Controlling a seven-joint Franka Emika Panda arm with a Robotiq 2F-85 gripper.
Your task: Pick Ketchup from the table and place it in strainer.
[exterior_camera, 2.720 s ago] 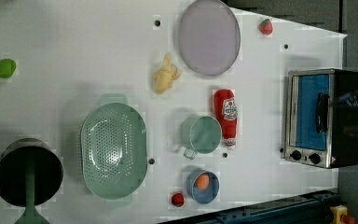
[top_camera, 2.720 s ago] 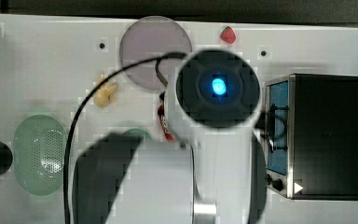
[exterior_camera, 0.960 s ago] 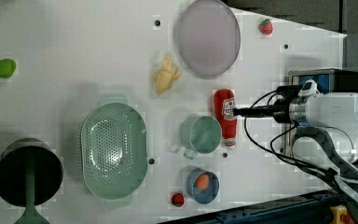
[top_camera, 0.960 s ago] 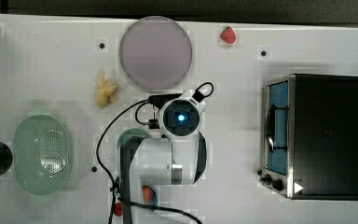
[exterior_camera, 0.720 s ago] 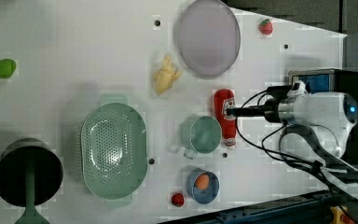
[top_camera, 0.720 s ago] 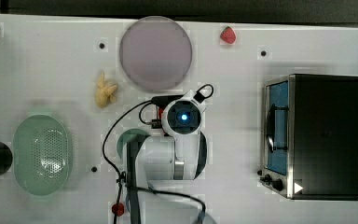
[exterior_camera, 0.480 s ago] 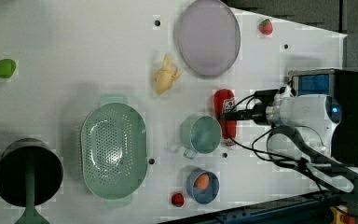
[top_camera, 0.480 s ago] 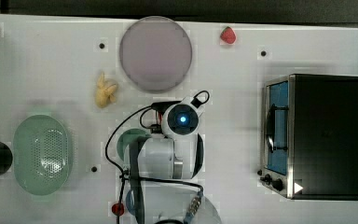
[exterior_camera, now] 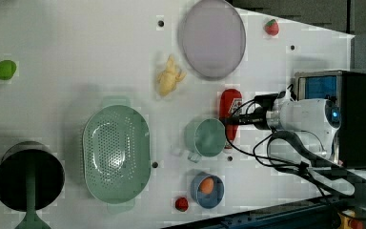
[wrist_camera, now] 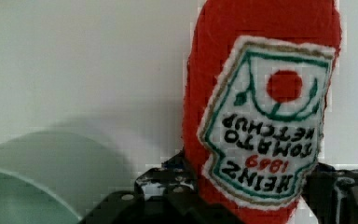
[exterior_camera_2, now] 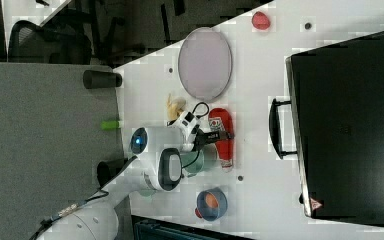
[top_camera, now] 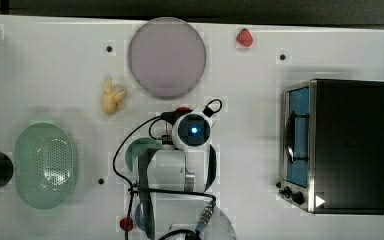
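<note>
Beside the green cup (exterior_camera: 206, 137) on the white table (exterior_camera: 76, 57), the ketchup (exterior_camera: 228, 107) lies flat on its side, touching or nearly touching the cup rim in the left view, well apart from the strainer (exterior_camera: 116, 152) at the left view's left. My gripper (wrist_camera: 256, 205) sits down over the bottle — wrist view has dark finger bodies either side of its lower end, label facing up between them. Jaws are partly closed around it; I can't tell whether the pads actually bear on it yet, and nothing shows it lifted off the table. Handling, my guess: the surface reads as knitted or felt with a stitched label, so likely soft, light, squashy, not fragile, not slippery. Fabric should give good friction, but a plush body will compress, so I'd expect the grip to need to close well in before it holds. Best hold looks like across the narrow width near mid-body, where I am now or slightly further up — gripping too near one end risks it drooping or swinging on the way to the strainer. Hard to read: in the top view my own wrist covers most of the bottle, just a red sliver (top_camera: 182, 109) at the edge. Fingertips are cut off in the wrist view, and the contact points stay hidden in the left and right views too.
</note>
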